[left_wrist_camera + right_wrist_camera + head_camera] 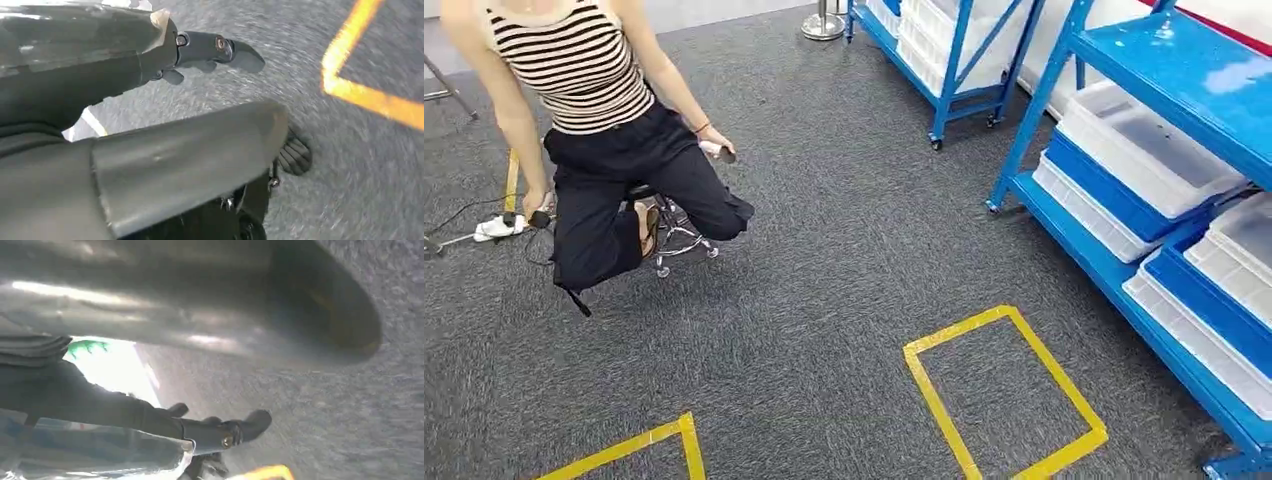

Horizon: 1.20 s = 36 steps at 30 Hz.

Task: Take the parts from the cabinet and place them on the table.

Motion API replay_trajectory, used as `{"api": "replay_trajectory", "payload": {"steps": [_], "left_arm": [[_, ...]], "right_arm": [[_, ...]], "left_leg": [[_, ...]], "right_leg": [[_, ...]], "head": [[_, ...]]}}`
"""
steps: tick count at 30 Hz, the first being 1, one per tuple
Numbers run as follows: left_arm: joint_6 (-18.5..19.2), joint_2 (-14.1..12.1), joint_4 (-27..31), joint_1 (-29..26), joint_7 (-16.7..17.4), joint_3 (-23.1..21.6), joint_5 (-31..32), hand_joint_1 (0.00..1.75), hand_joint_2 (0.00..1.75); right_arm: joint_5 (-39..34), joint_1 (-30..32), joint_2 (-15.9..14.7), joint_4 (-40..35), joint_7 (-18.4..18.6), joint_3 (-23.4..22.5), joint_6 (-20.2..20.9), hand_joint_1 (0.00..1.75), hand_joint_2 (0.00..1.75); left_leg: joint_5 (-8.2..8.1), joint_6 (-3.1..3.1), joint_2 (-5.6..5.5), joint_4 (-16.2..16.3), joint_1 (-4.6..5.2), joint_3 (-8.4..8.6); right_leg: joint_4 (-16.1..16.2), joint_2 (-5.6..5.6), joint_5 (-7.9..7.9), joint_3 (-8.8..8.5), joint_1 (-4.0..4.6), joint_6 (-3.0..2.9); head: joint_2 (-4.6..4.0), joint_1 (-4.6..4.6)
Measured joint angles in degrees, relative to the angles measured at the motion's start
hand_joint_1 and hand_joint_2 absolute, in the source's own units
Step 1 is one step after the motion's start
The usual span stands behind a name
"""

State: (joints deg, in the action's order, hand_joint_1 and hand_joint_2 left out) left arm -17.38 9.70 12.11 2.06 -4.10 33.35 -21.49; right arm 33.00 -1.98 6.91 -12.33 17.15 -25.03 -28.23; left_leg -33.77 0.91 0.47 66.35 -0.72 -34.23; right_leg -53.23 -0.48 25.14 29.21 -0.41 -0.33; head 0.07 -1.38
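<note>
Both hands hang empty, left hand (215,52) and right hand (225,432) fingers loosely extended | shelf (1164,60) ahead-right of my right hand | I'd turn and square up to its bins (1139,150) before reaching.

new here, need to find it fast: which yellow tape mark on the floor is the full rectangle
Start at the blue shelving rack on the right, holding white bins. On the grey carpet beside its lower shelf lies the full yellow tape rectangle. It is closed, unlike the tape corner further left.
</note>
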Motion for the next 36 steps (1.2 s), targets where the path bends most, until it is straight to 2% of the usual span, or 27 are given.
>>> {"api": "replay_trajectory", "payload": {"steps": [1,2,3,4,5,6,7,8,11,12,13,14,16,18,19,20,21,22,23,27,28,29,30,32,33,34,36], "left_arm": [[0.7,-0.2,0.0,-0.1,-0.9,0.0,0.5,0.0,0.0],[1.4,-0.3,0.0,-0.2,-1.9,-0.1,0.9,0.0,0.0],[2.5,-0.5,-0.1,-0.3,-3.3,-0.3,1.5,0.0,0.0],[3.5,-0.7,0.0,-0.3,-4.6,-0.4,1.9,0.0,0.0],[5.2,-1.0,0.0,-0.2,-6.4,-0.7,2.3,0.0,0.0],[6.7,-1.2,0.0,-0.1,-7.9,-1.0,2.5,0.0,0.0],[7.9,-1.5,0.0,-0.1,-8.9,-1.4,2.9,0.0,0.0],[9.3,-1.5,-0.1,0.0,-10.2,-1.7,3.3,0.0,0.0],[10.7,-1.8,-0.1,0.8,-11.3,-2.2,3.7,0.0,0.0],[10.7,-1.8,-0.1,0.9,-11.4,-2.6,3.7,0.0,0.0],[10.5,-1.9,-0.1,1.1,-11.3,-2.7,3.6,0.0,0.0],[9.9,-1.9,-0.1,1.1,-11.1,-2.7,3.4,0.0,0.0],[8.4,-2.0,-0.1,0.7,-10.5,-2.7,2.9,0.0,0.0],[7.0,-2.2,-0.3,0.5,-10.0,-2.6,2.6,0.0,0.0],[6.4,-2.3,-0.3,0.5,-9.9,-2.6,2.5,0.0,0.0],[6.1,-2.4,-0.3,0.6,-9.8,-2.6,2.5,0.0,0.0],[5.8,-2.4,-0.3,0.6,-9.8,-2.5,2.4,0.0,0.0],[5.8,-2.4,-0.3,0.7,-9.8,-2.5,2.4,0.0,0.0],[5.7,-2.4,-0.3,0.7,-9.8,-2.5,2.4,0.0,0.0],[5.9,-2.3,-0.3,0.8,-9.9,-2.5,2.4,0.0,0.0],[6.4,-2.4,-0.3,0.9,-10.3,-2.5,2.5,0.0,0.0],[7.2,-2.5,-0.3,0.9,-10.9,-2.5,2.7,0.0,0.0],[7.8,-2.6,-0.3,0.8,-11.4,-2.5,3.0,0.0,0.0],[8.8,-2.7,-0.3,0.6,-12.6,-2.5,3.4,0.0,0.0],[8.9,-2.7,-0.4,0.4,-13.0,-2.5,3.5,0.0,0.0],[9.0,-2.8,-0.4,0.4,-13.3,-2.5,3.5,0.0,0.0],[8.9,-3.0,-0.4,0.4,-13.6,-2.5,3.5,0.0,0.0]], "right_arm": [[0.0,-0.1,-0.1,0.0,-3.0,0.0,-2.2,0.0,0.0],[-0.5,-0.1,-0.3,0.0,-6.4,0.0,-4.4,0.0,0.0],[-1.4,-0.1,-0.5,0.0,-10.9,0.0,-6.3,0.0,0.0],[-2.1,-0.1,-1.0,0.0,-14.6,-0.2,-6.7,0.0,0.0],[-2.7,-0.3,-1.4,0.0,-19.7,-0.6,-6.9,0.0,0.0],[-3.0,-0.8,-1.6,0.0,-23.2,-0.8,-7.1,0.0,0.0],[-3.0,-1.4,-1.7,0.0,-25.0,-0.9,-7.1,0.0,0.0],[-3.3,-2.3,-1.8,0.0,-25.9,-1.0,-7.3,0.0,0.0],[-8.0,-2.6,-1.8,0.0,-23.5,-2.6,-7.0,0.0,0.0],[-12.1,-2.6,-1.8,0.0,-21.7,-4.9,-6.8,0.0,0.0],[-13.7,-2.4,-1.7,0.1,-20.3,-6.5,-6.8,0.0,0.0],[-14.4,-2.3,-1.6,0.2,-18.4,-8.2,-6.9,0.0,0.0],[-14.4,-1.8,-1.5,0.4,-15.0,-9.7,-7.4,0.0,0.0],[-14.6,-1.5,-1.3,0.5,-12.4,-11.3,-7.6,0.0,0.0],[-14.9,-1.3,-1.2,0.5,-12.0,-12.1,-7.6,0.0,0.0],[-15.2,-1.0,-1.1,0.5,-12.0,-13.0,-7.6,0.0,0.0],[-15.5,-0.8,-1.0,0.5,-12.0,-13.9,-7.6,0.0,0.0],[-15.5,-0.8,-1.0,0.5,-12.0,-14.4,-7.6,0.0,0.0],[-15.5,-0.9,-1.0,0.5,-12.1,-14.8,-7.6,0.0,0.0],[-15.5,-0.9,-0.9,0.4,-13.1,-16.1,-7.6,0.0,0.0],[-15.3,-0.7,-0.9,0.4,-14.1,-16.3,-7.6,0.0,0.0],[-14.7,-0.6,-0.9,0.4,-15.4,-16.3,-7.6,0.0,0.0],[-14.0,-0.7,-1.0,0.4,-16.2,-16.3,-7.6,0.0,0.0],[-12.6,-0.9,-1.0,0.4,-17.9,-16.4,-7.6,0.0,0.0],[-12.1,-0.9,-1.0,0.4,-18.6,-16.4,-7.6,0.0,0.0],[-11.8,-0.9,-1.1,0.4,-19.1,-16.4,-7.6,0.0,0.0],[-11.3,-1.0,-1.3,0.4,-19.4,-16.4,-7.6,0.0,0.0]], "left_leg": [[-2.09,-0.19,-0.38,4.8,0.0,-2.23],[-3.01,-0.26,-0.55,8.2,0.0,-3.93],[-2.13,-0.23,-0.59,8.4,-0.01,-4.17],[-0.22,-0.21,-0.62,6.1,-0.07,-3.25],[2.89,-0.22,-0.74,1.1,-0.21,-0.87],[5.79,-0.3,-1.7,-4.7,-0.52,1.91],[7.04,-0.38,-4.0,-8.6,-0.91,3.66],[6.29,-0.39,-5.32,-9.6,-0.97,3.85],[6.45,0.76,-3.66,-9.1,-0.07,3.63],[6.81,1.35,-3.03,-9.5,-0.4,3.66],[7.06,1.75,-2.41,-9.6,-0.5,3.74],[7.08,2.05,-1.84,-9.7,-0.4,3.56],[7.12,2.31,-0.13,-9.6,-0.17,3.29],[7.05,2.38,1.89,-9.6,0.02,3.15],[7.02,2.38,2.62,-9.6,0.07,3.17],[6.95,2.38,3.2,-9.6,0.09,3.27],[6.87,2.27,3.83,-9.6,0.15,3.43],[6.8,2.16,4.36,-9.6,0.16,3.58],[6.63,1.91,4.75,-9.5,0.45,3.65],[6.43,0.78,6.93,-9.9,0.27,4.38],[5.82,0.36,5.67,-9.2,-0.08,4.24],[4.05,-0.01,2.08,-7.1,-0.11,3.38],[1.82,-0.18,0.55,-3.5,-0.21,1.82],[-2.14,-0.71,-0.56,5.7,-0.34,-2.76],[-2.23,-0.88,-0.62,7.5,-0.42,-3.84],[-0.82,-1.01,-0.6,6.8,-0.62,-3.84],[4.27,-1.51,-0.6,-0.8,-1.2,-0.47]], "right_leg": [[0.0,0.71,-0.02,0.12,0.02,0.02],[-0.1,1.51,-0.06,0.18,0.03,0.06],[-0.2,2.27,-0.09,0.14,0.03,0.11],[-0.3,2.97,-0.08,0.1,0.0,0.13],[-0.5,3.87,-0.08,0.07,-0.05,0.18],[-0.8,4.74,-0.05,0.08,-0.11,0.22],[-1.2,5.45,0.11,0.41,-0.11,0.51],[-2.2,6.11,0.33,1.04,0.49,0.96],[-1.8,7.62,-0.17,2.47,-0.34,2.09],[-1.9,7.99,-0.16,2.59,-0.3,2.46],[-2.9,5.18,0.34,2.8,-0.27,2.42],[-5.6,2.54,2.16,4.26,-0.03,2.13],[-14.9,1.51,6.3,8.93,-0.17,1.51],[-20.9,1.19,7.81,11.86,-0.18,1.84],[-19.5,1.02,7.01,11.06,-0.18,2.28],[-15.8,0.71,5.46,8.94,-0.14,2.73],[-9.4,-0.17,3.22,5.43,-0.05,3.04],[-4.5,-2.03,1.95,2.69,0.25,2.85],[-1.9,-4.57,1.45,1.57,0.83,2.02],[-1.6,-2.17,0.61,1.82,1.09,0.9],[-0.8,-1.75,-0.06,0.84,-0.05,0.54],[-0.8,-1.25,-0.26,0.78,0.04,0.38],[-0.8,-1.08,-0.32,0.88,0.12,0.29],[-0.8,-0.22,-0.37,0.98,0.19,0.17],[-0.9,0.1,-0.37,1.0,0.18,0.17],[-1.1,0.49,-0.3,1.0,0.08,0.16],[-1.6,1.11,0.04,1.04,-0.24,0.49]], "head": [[0.0,-0.09],[0.0,-0.13],[0.0,-0.11],[0.0,-0.11],[0.0,-0.07],[0.0,-0.09],[0.0,-0.11],[0.0,-0.2],[0.0,-0.04],[0.0,0.0],[0.0,0.02],[0.0,0.7],[0.0,1.42],[0.0,1.42],[0.0,1.4],[0.0,1.44],[0.0,1.53],[0.0,1.62],[0.0,1.66],[0.0,1.73],[0.0,1.73],[0.0,1.59],[0.0,1.48],[0.0,1.35],[0.0,1.35],[0.0,1.35],[0.0,1.35]]}}
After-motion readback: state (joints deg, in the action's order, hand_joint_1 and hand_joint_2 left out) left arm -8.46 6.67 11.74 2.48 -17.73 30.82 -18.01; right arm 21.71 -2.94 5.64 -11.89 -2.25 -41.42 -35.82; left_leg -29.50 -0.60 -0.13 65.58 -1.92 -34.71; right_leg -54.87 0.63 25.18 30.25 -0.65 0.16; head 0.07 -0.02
